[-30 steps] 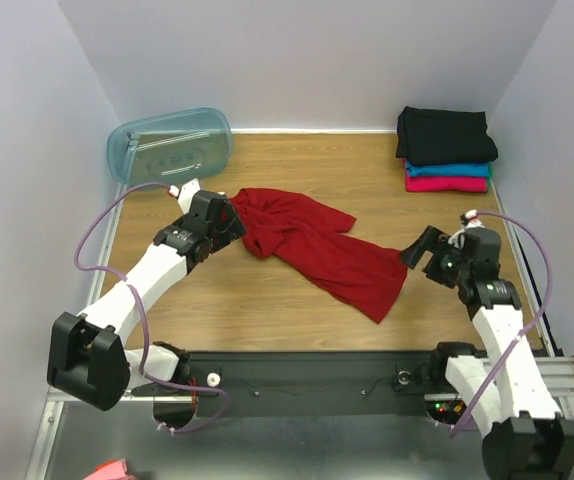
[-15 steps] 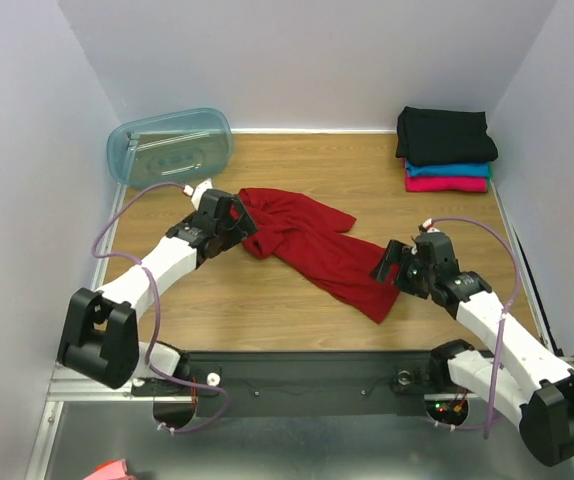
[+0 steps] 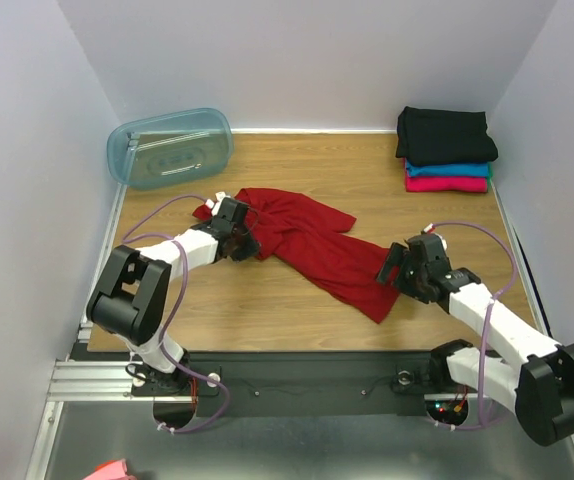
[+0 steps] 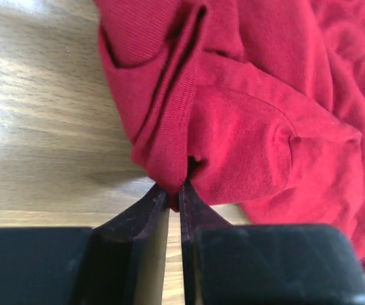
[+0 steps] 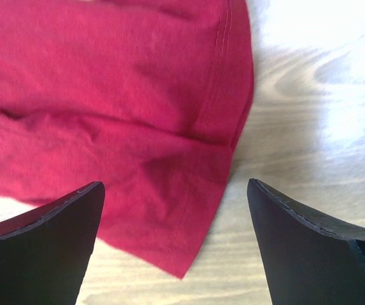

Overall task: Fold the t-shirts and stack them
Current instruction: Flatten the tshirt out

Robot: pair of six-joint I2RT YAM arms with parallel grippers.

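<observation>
A crumpled deep red t-shirt (image 3: 312, 245) lies across the middle of the wooden table. My left gripper (image 3: 245, 240) is at its left end, shut on a bunched fold of the red t-shirt (image 4: 233, 121); the pinch shows in the left wrist view at my left gripper (image 4: 174, 189). My right gripper (image 3: 391, 268) hovers open over the shirt's right hem corner (image 5: 189, 254), one finger over cloth, the other over bare wood. A folded stack sits at the back right: black t-shirt (image 3: 445, 135) on top, teal blue t-shirt (image 3: 452, 170) under it, magenta pink t-shirt (image 3: 449, 185) at the bottom.
A translucent pale blue plastic tub (image 3: 170, 147) lies in the back left corner. White walls close the table on three sides. The arm bases and a black rail (image 3: 297, 375) run along the near edge.
My left gripper has moved right onto the shirt's left end and shut on a fold. My right arm has swung left and down to the shirt's right corner, still open.
</observation>
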